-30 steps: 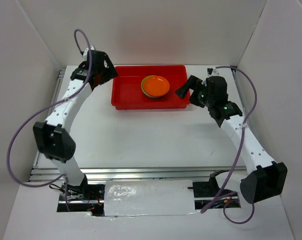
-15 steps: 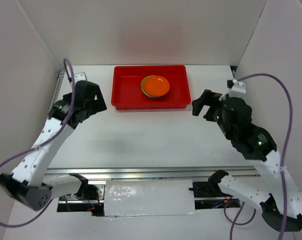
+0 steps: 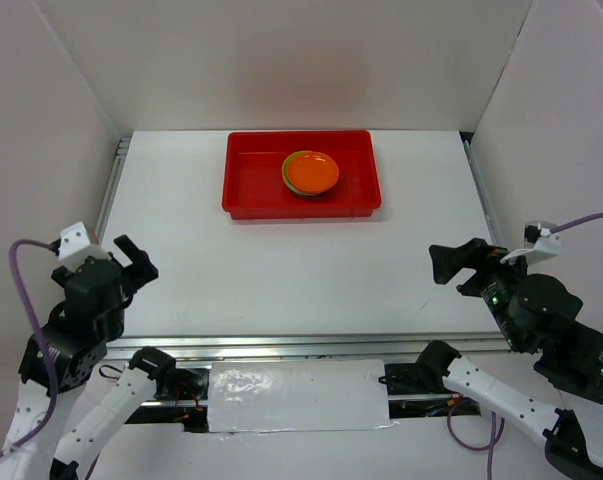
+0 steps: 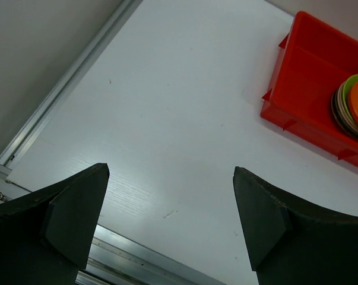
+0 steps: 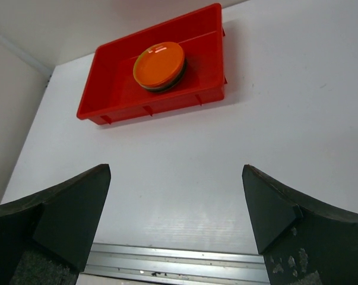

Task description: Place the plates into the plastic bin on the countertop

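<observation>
Red plastic bin (image 3: 251, 185) at twelve o'clock holds the plate stack (image 3: 310, 173); both arms have retreated toward six, left tool (image 3: 136, 262) and right tool (image 3: 449, 265) spread apart, empty. Task likely finished.

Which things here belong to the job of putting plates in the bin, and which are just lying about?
Job:
shallow rectangular red plastic bin
stack of small round plates inside it, orange one on top
flat white countertop
left gripper, right gripper, both open

Just there:
metal edge rails
purple cable
white enclosure walls
</observation>
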`<state>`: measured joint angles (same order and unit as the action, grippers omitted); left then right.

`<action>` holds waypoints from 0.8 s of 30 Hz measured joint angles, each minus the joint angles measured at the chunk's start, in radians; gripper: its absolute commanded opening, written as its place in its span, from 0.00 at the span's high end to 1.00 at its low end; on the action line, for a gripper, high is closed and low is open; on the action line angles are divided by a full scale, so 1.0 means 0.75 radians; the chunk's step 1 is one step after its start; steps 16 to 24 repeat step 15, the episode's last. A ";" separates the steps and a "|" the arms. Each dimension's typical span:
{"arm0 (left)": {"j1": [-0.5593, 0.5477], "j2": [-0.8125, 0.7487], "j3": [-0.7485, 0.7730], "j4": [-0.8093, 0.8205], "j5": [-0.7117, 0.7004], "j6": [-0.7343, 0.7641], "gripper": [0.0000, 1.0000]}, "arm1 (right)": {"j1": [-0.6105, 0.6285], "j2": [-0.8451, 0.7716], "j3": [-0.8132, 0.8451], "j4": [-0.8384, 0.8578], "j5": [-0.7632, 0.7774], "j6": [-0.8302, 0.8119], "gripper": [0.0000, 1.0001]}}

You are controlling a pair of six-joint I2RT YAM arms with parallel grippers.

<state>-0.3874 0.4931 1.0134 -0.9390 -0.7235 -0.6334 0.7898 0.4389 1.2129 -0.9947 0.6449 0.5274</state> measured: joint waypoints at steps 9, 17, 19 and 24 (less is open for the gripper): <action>0.008 -0.057 -0.016 0.026 -0.033 -0.002 0.01 | 0.060 0.006 -0.032 -0.102 0.092 0.069 0.00; 0.047 0.044 -0.025 0.042 -0.003 0.005 0.01 | 0.076 0.007 -0.032 -0.123 0.136 0.090 0.00; 0.047 0.044 -0.025 0.042 -0.003 0.005 0.01 | 0.076 0.007 -0.032 -0.123 0.136 0.090 0.00; 0.047 0.044 -0.025 0.042 -0.003 0.005 0.01 | 0.076 0.007 -0.032 -0.123 0.136 0.090 0.00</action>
